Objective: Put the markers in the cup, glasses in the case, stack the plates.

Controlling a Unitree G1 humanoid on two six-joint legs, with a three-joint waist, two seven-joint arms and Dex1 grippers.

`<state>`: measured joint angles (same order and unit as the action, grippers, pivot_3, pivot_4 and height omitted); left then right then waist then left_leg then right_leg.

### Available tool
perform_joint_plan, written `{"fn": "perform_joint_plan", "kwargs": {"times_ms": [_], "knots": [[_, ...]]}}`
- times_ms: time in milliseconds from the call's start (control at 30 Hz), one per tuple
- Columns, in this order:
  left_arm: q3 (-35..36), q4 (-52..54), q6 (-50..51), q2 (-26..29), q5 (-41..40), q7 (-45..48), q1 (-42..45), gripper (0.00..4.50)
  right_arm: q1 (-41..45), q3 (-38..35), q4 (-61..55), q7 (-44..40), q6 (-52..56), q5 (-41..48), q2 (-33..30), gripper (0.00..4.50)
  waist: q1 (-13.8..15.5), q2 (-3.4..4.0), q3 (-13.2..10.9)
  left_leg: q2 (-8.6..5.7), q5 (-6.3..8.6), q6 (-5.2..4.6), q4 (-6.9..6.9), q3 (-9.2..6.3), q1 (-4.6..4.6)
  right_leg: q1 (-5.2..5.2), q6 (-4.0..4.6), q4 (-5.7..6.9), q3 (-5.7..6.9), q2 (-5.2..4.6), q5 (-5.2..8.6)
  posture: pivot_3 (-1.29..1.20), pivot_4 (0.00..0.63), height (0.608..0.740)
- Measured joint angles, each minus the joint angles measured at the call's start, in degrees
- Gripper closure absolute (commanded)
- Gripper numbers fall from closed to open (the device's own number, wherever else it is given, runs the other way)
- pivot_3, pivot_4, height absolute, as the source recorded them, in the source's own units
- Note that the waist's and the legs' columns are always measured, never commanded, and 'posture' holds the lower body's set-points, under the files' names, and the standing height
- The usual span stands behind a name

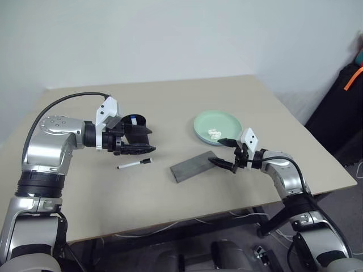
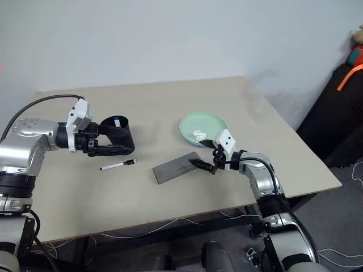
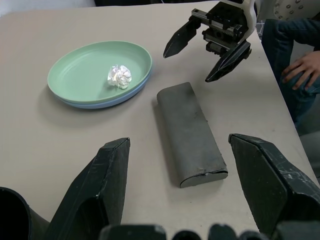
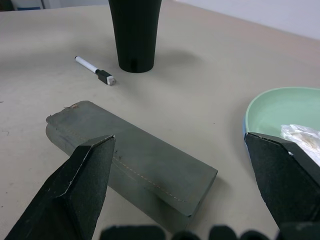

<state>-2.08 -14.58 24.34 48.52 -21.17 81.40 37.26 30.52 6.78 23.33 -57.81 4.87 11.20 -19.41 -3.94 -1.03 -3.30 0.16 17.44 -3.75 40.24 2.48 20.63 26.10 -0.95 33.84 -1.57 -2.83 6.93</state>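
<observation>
The right gripper (image 1: 226, 154) is held low over the desk (image 1: 170, 102), pointing to the left, with its two fingers wide apart and nothing between them. It hovers just at the right end of the grey case (image 1: 193, 166), which lies closed and flat on the desk. The left gripper (image 1: 138, 140) is stretched out level above the desk, its fingers also apart. It is next to the black cup (image 1: 136, 129), and I cannot tell if it touches the cup. One marker (image 1: 135, 164) lies on the desk below this gripper, apart from the cup. Inside the cup a blue and white tip (image 2: 117, 120) shows, but it is too small to name.

The mint green plate (image 3: 100, 71) sits on top of the light blue plate (image 3: 92, 104), of which only a thin edge can be seen. A small crumpled white thing (image 3: 120, 76) lies in the green plate. A person's hand (image 3: 300, 70) appears beyond the desk edge in the left wrist view.

Between the marker and the case the desk is bare, and the strip along the far edge is free as well.
</observation>
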Motion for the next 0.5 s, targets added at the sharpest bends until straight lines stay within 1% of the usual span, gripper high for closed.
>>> {"fn": "perform_joint_plan", "kwargs": {"times_ms": [100, 233, 367, 500], "knots": [[-0.09, 0.08, -0.23, 0.06, 0.23, 0.16, -0.14, 1.16, 0.00, 0.01, 0.00, 0.00, 0.00, 0.00, 0.00, 0.00, 0.01, 0.00, 0.00, -0.01, 0.00, 0.00, 0.00, 0.00, 0.00, 0.00, 0.00, 0.00, 0.00, 0.00, 0.00, 0.00, 0.000, 0.720], [-6.03, 0.02, -4.36, 1.19, 4.85, 2.93, -4.42, 1.16, 0.00, 0.01, 0.06, 0.00, 0.00, -0.01, -0.02, 0.00, -0.03, 0.04, 0.01, -0.06, 0.00, 0.00, -0.02, 0.05, -0.02, 0.01, 0.01, 0.00, -0.07, 0.01, 0.00, 0.00, 0.000, 0.720], [-9.96, -5.63, -9.66, 1.26, 11.86, 1.51, -3.94, 1.16, 0.00, 0.02, 0.11, 0.01, -0.01, -0.01, 0.06, 0.00, 0.01, -0.01, 0.01, -0.09, -0.01, 0.00, 0.01, 0.05, -0.03, 0.00, 0.02, 0.03, -0.06, 0.02, -0.01, 0.00, 0.000, 0.720], [-10.25, -8.35, -12.15, 1.23, 14.29, 1.15, -3.09, 1.16, 0.00, 0.02, 0.11, 0.02, -0.01, -0.01, 0.07, 0.00, 0.05, -0.01, 0.01, -0.03, 0.00, -0.02, 0.02, 0.03, 0.00, 0.00, 0.01, 0.01, -0.07, -0.01, -0.01, 0.00, 0.000, 0.720]]}}
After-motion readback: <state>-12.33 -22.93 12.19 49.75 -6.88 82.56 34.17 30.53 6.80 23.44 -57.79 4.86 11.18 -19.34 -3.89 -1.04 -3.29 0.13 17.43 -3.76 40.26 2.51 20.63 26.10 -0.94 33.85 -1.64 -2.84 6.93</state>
